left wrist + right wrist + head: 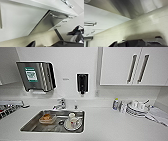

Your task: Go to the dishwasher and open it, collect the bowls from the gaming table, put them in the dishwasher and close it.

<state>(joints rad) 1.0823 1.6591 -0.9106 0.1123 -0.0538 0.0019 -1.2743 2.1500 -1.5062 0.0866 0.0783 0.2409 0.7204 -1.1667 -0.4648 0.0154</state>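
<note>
The robot faces a white bench (120, 127) with a steel sink (53, 120) holding a cup on a plate, so its arms hang low below the edge. The left wrist view looks along the cabinet fronts to the dishwasher (50, 23), its bar handle up top, door closed. How either pincer stands cannot be told.

The sink (53, 120) is viewed from above; cabinet fronts (18, 21) and floor (42, 37) are seen closely from both wrists
</note>
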